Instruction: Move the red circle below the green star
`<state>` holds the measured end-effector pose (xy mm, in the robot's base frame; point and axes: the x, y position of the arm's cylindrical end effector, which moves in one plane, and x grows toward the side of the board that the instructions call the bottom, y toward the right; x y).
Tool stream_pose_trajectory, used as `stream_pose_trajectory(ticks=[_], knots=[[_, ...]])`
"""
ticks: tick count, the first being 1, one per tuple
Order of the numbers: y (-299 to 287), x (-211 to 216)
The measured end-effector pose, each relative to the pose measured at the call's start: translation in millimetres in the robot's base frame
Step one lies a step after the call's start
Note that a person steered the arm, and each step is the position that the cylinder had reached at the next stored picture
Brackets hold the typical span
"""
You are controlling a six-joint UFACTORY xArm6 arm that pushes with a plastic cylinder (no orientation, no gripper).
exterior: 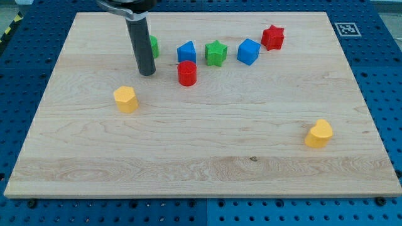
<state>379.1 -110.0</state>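
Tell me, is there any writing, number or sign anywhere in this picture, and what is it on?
No words, brand names or numbers can be read anywhere.
The only sign is a black-and-white square marker, a coded pattern and not letters, on the blue table just off the wooden board's corner toward the view's top right.
The coloured blocks, such as the red circle and the green star, bear no markings.

My tip [147, 73] rests on the wooden board [207, 163], left of the red circle block [187, 73]; the green star block [215, 53] sits to that circle's upper right
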Motion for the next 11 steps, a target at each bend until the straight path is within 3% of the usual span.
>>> stream_pose_trajectory(ticks=[5,9,11], knots=[[88.9,-7.3],[101.1,20.7],[141.0,17.5]])
